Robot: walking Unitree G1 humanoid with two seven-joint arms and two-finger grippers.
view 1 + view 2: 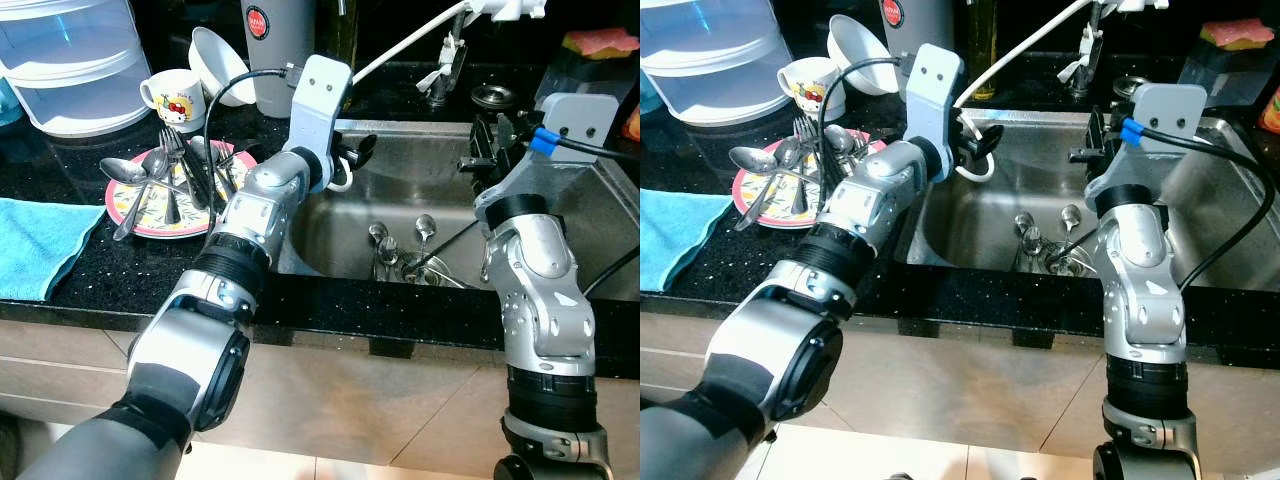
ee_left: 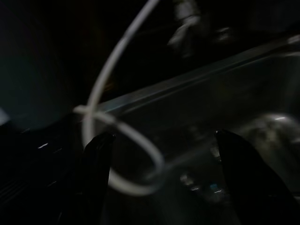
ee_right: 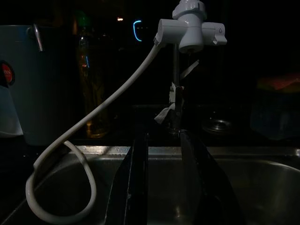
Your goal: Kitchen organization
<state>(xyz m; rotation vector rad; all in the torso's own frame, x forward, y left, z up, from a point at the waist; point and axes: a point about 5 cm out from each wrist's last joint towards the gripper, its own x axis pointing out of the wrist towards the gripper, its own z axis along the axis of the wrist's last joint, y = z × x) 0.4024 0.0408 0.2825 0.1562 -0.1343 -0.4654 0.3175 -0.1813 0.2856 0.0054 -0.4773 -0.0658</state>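
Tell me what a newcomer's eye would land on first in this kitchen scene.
First, the two silver arms reaching over the steel sink, the left hand open beside a looping white hose, the right hand above the basin. Next, the pink plate piled with spoons and forks on the black counter left of the sink. A few spoons lie in the basin.
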